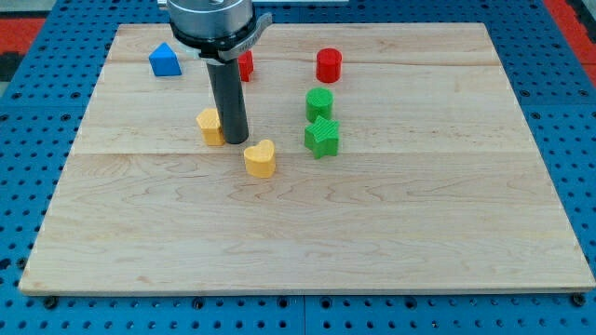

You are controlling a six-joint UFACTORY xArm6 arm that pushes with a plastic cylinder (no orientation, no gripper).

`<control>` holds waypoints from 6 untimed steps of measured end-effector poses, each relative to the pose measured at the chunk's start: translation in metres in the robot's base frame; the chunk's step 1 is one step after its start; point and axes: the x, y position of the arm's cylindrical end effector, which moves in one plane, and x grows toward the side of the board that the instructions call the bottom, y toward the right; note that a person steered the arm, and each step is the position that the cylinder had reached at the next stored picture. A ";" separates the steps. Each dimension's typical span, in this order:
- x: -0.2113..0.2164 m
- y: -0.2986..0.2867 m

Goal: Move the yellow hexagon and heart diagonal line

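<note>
My tip point(234, 141) is resting on the desk point(307, 233), pressing right against the view's right side of the yellow hexagon point(209, 125); the rod is partly covering that block. There are no jaws on this arm, only the rod, so nothing is being grasped. The yellow heart point(261, 157) is lying just beside the tip, toward the view's bottom right, so hexagon and heart are already sitting on a slant, upper left to lower right, with the tip between them. Toward the view's right, a green cylinder point(319, 102) is standing just above a green star point(322, 137), the two nearly touching. Further toward the view's top, a red cylinder point(329, 65) is standing alone. Another red block point(246, 65) is peeking out behind the rod, its shape hidden. A blue block point(164, 60), house-like in outline, is sitting near the view's top left corner.
</note>
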 end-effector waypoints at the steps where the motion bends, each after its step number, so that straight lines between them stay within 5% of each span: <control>1: 0.000 -0.005; 6: -0.037 -0.056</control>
